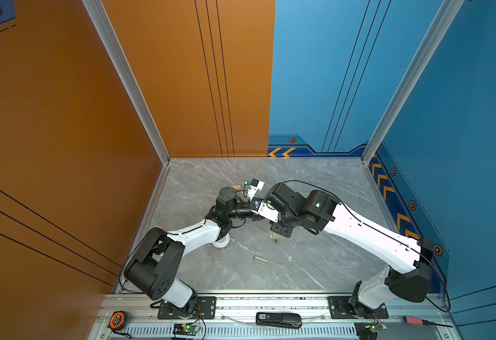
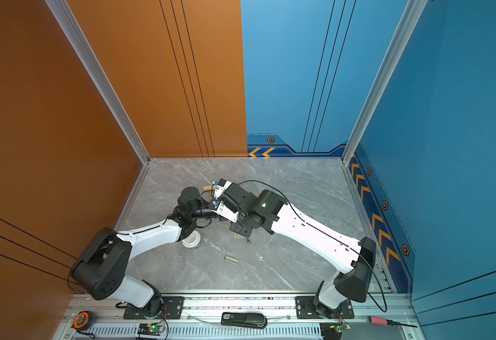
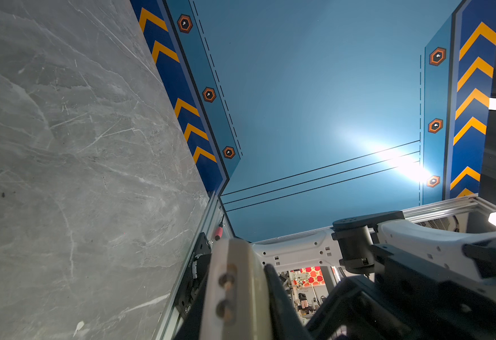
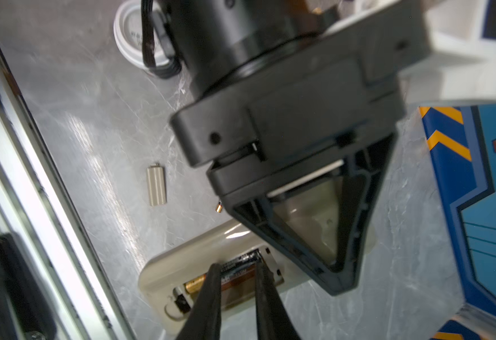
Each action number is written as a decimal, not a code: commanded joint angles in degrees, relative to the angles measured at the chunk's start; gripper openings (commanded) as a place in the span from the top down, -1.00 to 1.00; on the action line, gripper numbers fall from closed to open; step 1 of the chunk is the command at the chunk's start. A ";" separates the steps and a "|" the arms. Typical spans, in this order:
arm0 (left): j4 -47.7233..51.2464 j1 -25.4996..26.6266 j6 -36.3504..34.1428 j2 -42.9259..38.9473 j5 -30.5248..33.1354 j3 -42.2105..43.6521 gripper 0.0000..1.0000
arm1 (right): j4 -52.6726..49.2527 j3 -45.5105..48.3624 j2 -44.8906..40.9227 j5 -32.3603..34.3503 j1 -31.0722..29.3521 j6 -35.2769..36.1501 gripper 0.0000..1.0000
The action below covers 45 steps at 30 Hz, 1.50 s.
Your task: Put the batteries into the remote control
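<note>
The remote control (image 4: 182, 265), a stiff, light beige shell, is back-up above the worktop (image 4: 93, 132), clenched across its body by the left gripper (image 4: 333, 273)'s fingers beyond the open bay (image 4: 182, 295). One battery (image 4: 236, 279), black and gold, sits in the bay under the right gripper (image 4: 236, 265), whose fingers stand slightly parted, apparently free. The second battery (image 4: 218, 207) lies below the remote: smooth, prone to roll, best pinched mid-length.
</note>
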<state>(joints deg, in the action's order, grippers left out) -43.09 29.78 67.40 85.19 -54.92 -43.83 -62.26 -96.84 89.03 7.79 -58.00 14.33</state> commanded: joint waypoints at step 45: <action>37.32 -14.28 -20.11 -21.14 3.50 6.75 1.00 | 7.81 8.06 31.41 -14.25 13.10 -14.40 0.28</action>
<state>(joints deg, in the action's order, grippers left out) -4.08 16.05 46.96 63.68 -50.98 -36.32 -52.93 -87.88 118.39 -8.36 -44.60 -1.91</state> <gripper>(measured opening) 0.245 0.373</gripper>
